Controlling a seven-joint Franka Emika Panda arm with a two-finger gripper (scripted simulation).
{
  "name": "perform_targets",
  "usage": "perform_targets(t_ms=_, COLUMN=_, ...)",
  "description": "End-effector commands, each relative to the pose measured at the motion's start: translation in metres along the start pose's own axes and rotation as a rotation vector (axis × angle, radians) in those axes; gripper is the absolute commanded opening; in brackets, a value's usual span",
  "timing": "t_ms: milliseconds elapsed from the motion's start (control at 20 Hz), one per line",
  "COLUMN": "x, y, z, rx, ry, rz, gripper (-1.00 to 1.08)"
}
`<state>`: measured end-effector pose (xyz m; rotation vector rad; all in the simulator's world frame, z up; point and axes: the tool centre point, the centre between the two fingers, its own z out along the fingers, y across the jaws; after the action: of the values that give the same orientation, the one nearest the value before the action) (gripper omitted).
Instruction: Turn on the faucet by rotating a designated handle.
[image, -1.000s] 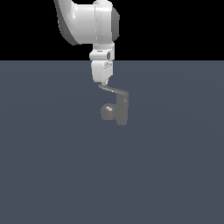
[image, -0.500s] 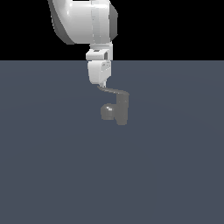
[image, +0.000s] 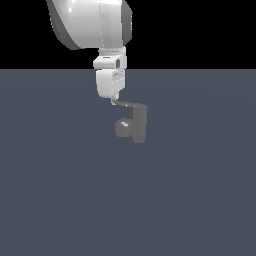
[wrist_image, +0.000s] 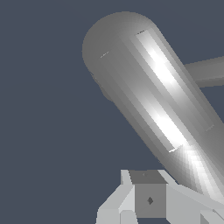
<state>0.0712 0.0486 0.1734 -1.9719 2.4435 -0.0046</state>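
Note:
The faucet (image: 139, 126) is a small dull-grey fixture with an upright body and a rounded spout (image: 122, 128) facing the exterior view's left. Its thin handle (image: 129, 105) runs from the top of the body toward the exterior view's left. My gripper (image: 114, 99) hangs from the white arm with its tip touching the handle's free end, and the fingers look shut with nothing between them. In the wrist view a thick shiny grey part of the faucet (wrist_image: 148, 96) fills the picture, right beside my fingertips (wrist_image: 148, 199). I cannot tell which part it is.
The faucet stands on a plain dark blue-grey floor (image: 60, 200) that stretches to a black background. The bulky white arm link (image: 90, 22) looms above the gripper.
My gripper has drifted slightly toward the exterior view's left, and the handle's free end has followed it a little. The faucet body has stayed put.

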Motion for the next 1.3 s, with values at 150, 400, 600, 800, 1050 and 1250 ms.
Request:
perform_targets(t_ms=150, x=0.005, y=0.008, z=0.000, rx=-0.001, ry=0.002, rz=0.000, gripper=-1.00)
perform_targets(t_ms=400, x=0.012, y=0.020, z=0.000, rx=-0.001, ry=0.001, rz=-0.001, gripper=-1.00)
perform_targets(t_ms=600, x=0.017, y=0.030, z=0.000, rx=-0.002, ry=0.001, rz=-0.001, gripper=-1.00)
perform_targets(t_ms=800, x=0.023, y=0.040, z=0.000, rx=-0.002, ry=0.000, rz=-0.003, gripper=-1.00)
perform_targets(t_ms=1050, x=0.030, y=0.052, z=0.000, rx=-0.003, ry=0.000, rz=-0.003, gripper=-1.00)
perform_targets(t_ms=1250, x=0.036, y=0.062, z=0.000, rx=-0.003, ry=0.000, rz=-0.004, gripper=-1.00)
